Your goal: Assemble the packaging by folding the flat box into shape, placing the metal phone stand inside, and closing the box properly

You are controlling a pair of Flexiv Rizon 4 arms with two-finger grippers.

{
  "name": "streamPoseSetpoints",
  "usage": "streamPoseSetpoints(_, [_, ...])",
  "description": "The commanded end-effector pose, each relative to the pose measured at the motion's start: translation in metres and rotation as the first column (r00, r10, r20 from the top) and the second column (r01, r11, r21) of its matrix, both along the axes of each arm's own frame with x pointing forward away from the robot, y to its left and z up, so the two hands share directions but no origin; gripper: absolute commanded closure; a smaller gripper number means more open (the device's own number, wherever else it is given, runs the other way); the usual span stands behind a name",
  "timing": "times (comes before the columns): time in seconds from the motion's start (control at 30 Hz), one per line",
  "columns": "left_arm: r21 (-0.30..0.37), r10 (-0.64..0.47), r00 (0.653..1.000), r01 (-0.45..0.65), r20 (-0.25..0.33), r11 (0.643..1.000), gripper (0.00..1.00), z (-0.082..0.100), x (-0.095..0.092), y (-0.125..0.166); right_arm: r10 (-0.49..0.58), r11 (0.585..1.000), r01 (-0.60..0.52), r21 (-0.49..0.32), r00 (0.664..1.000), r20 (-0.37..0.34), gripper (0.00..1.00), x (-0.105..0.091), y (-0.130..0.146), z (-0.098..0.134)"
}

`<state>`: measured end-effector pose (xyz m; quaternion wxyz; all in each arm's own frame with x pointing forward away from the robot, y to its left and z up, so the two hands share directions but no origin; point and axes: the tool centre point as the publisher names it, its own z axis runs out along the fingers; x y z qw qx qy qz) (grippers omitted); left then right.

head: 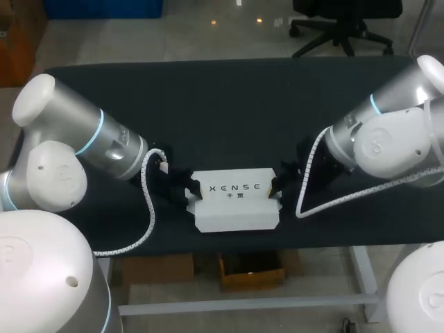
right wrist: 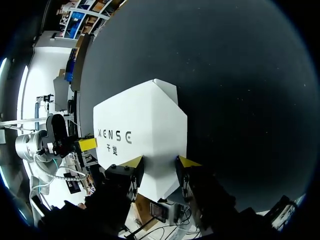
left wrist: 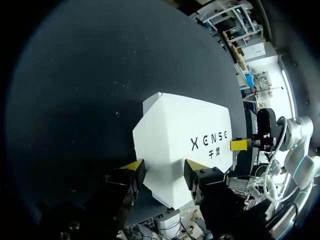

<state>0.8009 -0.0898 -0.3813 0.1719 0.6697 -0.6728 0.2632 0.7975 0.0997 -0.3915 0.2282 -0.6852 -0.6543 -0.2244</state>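
The white box (head: 236,201) stands folded into shape and closed on the black table (head: 229,104), near its front edge. My left gripper (head: 191,194) holds the box's left end and my right gripper (head: 275,189) holds its right end. In the left wrist view the tapered end of the box (left wrist: 185,130) sits between the yellow-tipped fingers of the left gripper (left wrist: 162,172), which touch it from both sides. The right gripper (right wrist: 160,165) clasps the other end of the box (right wrist: 140,125) the same way. The metal phone stand is nowhere in sight.
The table's front edge (head: 229,248) runs just beyond the box. Dark tabletop stretches behind the box and out to both sides. A white coiled cable (head: 149,208) hangs from my left arm beside the box.
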Motion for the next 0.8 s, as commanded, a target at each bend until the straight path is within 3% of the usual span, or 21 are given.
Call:
streamPoseSetpoints(0.03, [-0.01,-0.002,1.0,0.002,0.005,1.0,0.5,-0.003,0.0,0.0,0.005,0.999,-0.006,0.033,1.0,0.017,0.6,-0.002,0.0,-0.004])
streamPoseSetpoints(0.8, [-0.007,-0.02,1.0,0.02,-0.024,1.0,0.51,-0.002,0.008,-0.012,0.071,0.992,-0.081,0.101,0.993,0.092,0.6,-0.005,0.006,-0.001])
